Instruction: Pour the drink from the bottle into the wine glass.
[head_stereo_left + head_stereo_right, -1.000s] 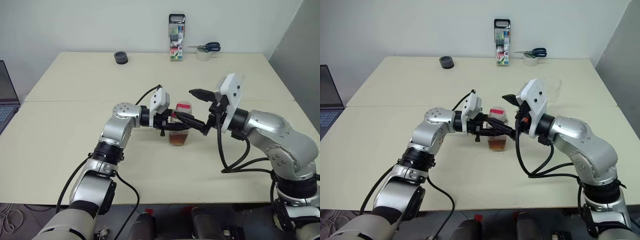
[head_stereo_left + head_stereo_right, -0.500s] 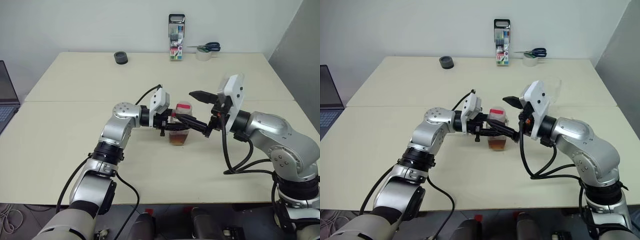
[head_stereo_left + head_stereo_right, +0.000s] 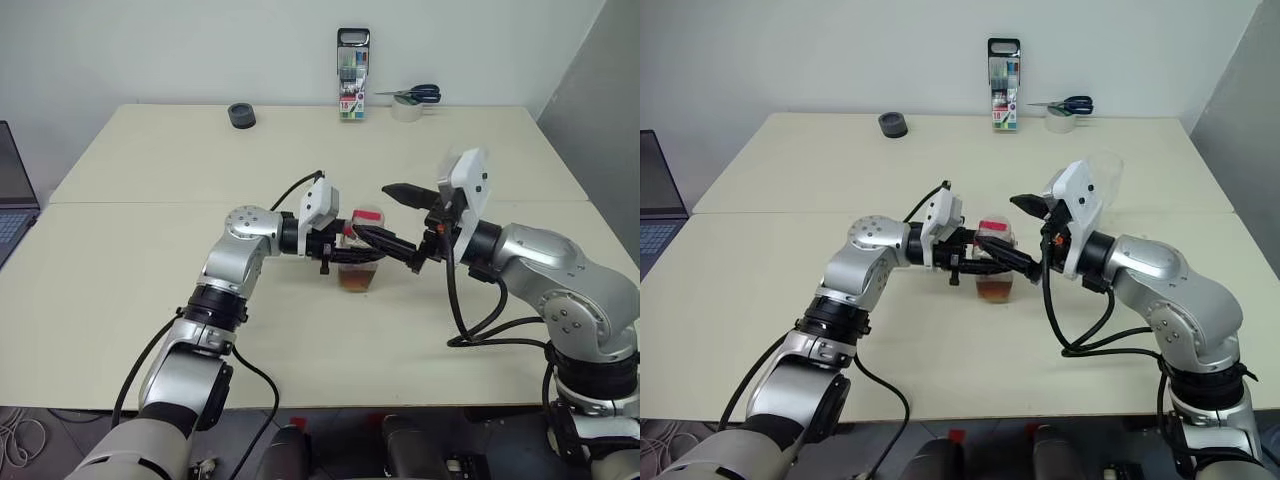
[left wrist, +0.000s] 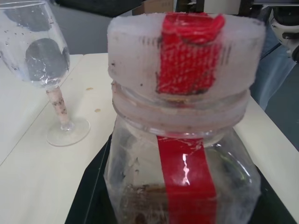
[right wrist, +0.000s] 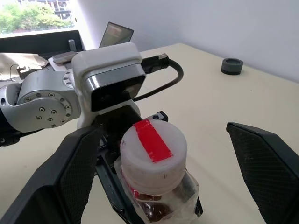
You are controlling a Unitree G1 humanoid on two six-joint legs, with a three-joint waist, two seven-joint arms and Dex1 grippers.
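The bottle (image 3: 359, 258) stands upright on the table (image 3: 150, 290) at the centre. It is small and clear, with a whitish cap (image 5: 153, 147) crossed by a red strip, and the amber drink (image 3: 357, 279) lies low in it. My left gripper (image 3: 350, 248) reaches in from the left and is shut on the bottle's body. My right gripper (image 3: 399, 222) is open, one finger on each side of the cap without touching it. The wine glass (image 4: 43, 59) stands upright and empty behind my right wrist, partly hidden in the right eye view (image 3: 1107, 170).
At the table's far edge stand a tall marker pack (image 3: 353, 75), scissors on a tape roll (image 3: 408, 100) and a small black round thing (image 3: 241, 115). A laptop (image 3: 12, 190) sits at the left edge.
My right gripper has rolled slightly about its own axis while staying open around the cap. The left gripper and the bottle have kept still.
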